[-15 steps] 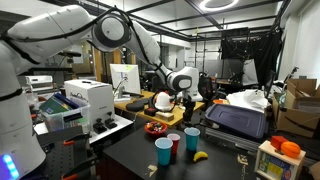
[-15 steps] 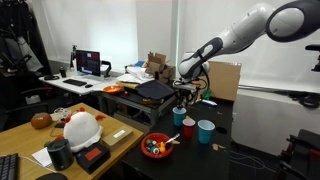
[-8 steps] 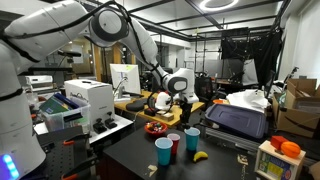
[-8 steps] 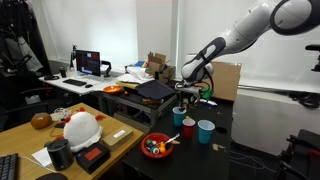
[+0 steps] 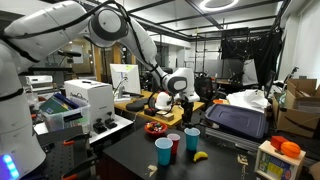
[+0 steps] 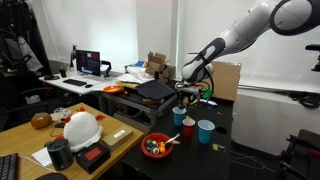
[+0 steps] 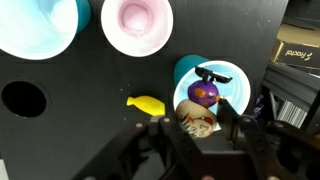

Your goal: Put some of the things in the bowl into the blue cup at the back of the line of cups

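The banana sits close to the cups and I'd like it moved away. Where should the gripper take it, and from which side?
Take the banana across its middle, coming straight down from above. It lies flat on the black table, so only its top and long sides are free. Its thin body should fit crosswise between the jaws, and the blue cup crowds one end.

Cluttered lab, black table, ceiling light.

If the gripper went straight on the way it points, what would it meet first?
Probably the plain light-blue plastic cup beneath the gripper. A small purple piece lies in that line too; whether it's inside the cup or above is unclear.
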Motion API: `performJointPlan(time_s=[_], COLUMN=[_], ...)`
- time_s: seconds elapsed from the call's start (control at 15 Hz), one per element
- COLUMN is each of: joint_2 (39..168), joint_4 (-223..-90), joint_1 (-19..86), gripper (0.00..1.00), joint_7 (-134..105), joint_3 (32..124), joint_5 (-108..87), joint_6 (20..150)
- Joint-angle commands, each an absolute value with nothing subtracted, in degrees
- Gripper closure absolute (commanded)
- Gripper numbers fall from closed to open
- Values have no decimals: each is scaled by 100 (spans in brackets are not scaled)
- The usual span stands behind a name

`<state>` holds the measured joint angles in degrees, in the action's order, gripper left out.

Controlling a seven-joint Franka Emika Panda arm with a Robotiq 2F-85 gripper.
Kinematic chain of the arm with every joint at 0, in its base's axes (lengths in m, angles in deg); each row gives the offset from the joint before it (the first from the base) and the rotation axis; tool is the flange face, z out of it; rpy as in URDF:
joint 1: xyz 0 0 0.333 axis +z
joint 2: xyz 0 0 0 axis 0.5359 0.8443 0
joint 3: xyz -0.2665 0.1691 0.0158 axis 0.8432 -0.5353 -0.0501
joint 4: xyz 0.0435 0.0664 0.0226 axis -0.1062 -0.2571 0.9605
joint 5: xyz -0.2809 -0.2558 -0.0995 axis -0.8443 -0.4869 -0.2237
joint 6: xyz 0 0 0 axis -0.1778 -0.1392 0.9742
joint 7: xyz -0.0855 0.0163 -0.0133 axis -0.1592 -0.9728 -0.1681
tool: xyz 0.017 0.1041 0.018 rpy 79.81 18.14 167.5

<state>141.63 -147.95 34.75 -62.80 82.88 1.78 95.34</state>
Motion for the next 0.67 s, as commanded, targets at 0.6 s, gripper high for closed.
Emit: performJointPlan(time_s=[0.6], joint_2=[14365], joint_4=[-14510], joint_1=[3687], gripper=[79], joint_7=[-6447], joint_3=[8366], joint_5=[117], joint_6=[9607])
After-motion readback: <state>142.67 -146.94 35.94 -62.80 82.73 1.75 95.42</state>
